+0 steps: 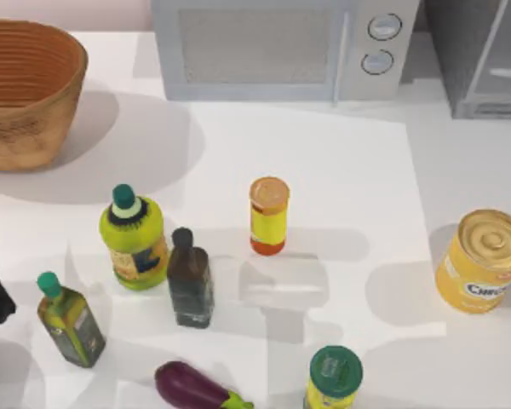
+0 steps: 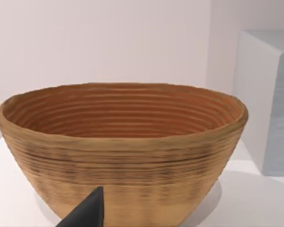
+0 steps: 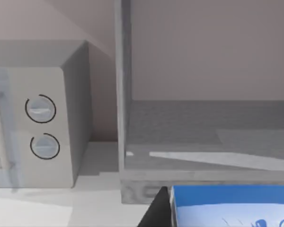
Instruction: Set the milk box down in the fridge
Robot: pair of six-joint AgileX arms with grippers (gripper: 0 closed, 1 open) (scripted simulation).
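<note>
The milk box point(image 3: 232, 205) is held in the right tool point(image 3: 168, 208) just before the open fridge point(image 3: 203, 142), beside the microwave point(image 3: 38, 127). The carry is judged nearly done; a forward reach onto the fridge floor is called for next.
</note>
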